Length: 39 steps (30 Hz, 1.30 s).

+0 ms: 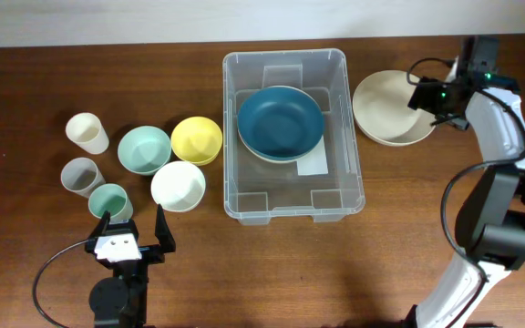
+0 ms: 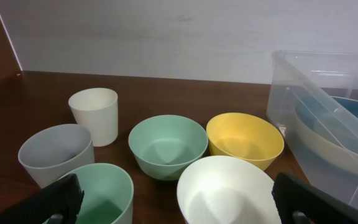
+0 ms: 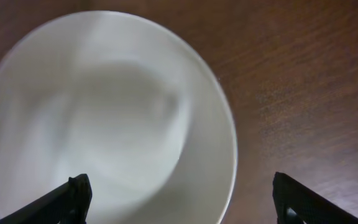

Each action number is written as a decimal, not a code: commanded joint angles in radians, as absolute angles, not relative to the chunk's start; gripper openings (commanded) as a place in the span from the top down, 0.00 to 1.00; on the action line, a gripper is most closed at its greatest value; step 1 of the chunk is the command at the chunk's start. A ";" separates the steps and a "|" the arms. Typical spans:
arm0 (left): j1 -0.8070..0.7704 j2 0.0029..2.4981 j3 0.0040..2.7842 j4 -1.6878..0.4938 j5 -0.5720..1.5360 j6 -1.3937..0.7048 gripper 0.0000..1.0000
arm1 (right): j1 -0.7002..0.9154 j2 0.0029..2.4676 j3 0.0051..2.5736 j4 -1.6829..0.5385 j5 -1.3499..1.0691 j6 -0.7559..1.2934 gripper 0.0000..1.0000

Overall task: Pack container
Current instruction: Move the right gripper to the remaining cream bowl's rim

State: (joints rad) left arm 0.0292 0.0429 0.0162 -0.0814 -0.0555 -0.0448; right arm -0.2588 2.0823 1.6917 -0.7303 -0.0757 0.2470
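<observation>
The brown surface [image 1: 244,273] carries the clear container [image 1: 229,137] at the upper centre, a blue bowl [image 1: 279,121] inside. The right claw [image 3: 182,208] stands wide over a cream bowl [image 3: 104,112], upper right; left claw [image 1: 133,230] wide, lower left.

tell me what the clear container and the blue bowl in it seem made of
Container: likely moulded plastic, glossy and see-through; the table shows through its walls. Blue bowl: opaque, smooth, faint sheen; plastic or glazed ceramic, the look leaves it open.
</observation>
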 commanded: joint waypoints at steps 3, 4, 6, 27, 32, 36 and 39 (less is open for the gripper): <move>0.026 0.038 0.009 -0.079 -0.047 -0.028 0.00 | -0.317 2.166 1.692 -0.713 -0.179 0.298 0.11; 0.026 0.038 0.009 -0.079 -0.048 -0.028 0.00 | -0.323 2.180 1.692 -0.709 -0.193 0.298 0.11; 0.026 0.038 0.009 -0.079 -0.047 -0.028 0.00 | -0.328 2.201 1.692 -0.698 -0.223 0.297 0.10; 0.026 0.038 0.009 -0.079 -0.047 -0.028 0.00 | -0.329 2.247 1.692 -0.709 -0.277 0.282 0.57; 0.026 0.038 0.009 -0.079 -0.047 -0.028 0.01 | -0.329 2.247 1.692 -0.726 -0.277 0.267 0.93; 0.026 0.038 0.009 -0.079 -0.048 -0.028 0.00 | -0.329 2.247 1.692 -0.736 -0.277 0.266 0.96; 0.026 0.038 0.009 -0.079 -0.048 -0.028 0.00 | -0.343 2.238 1.695 -0.743 -0.277 0.237 0.96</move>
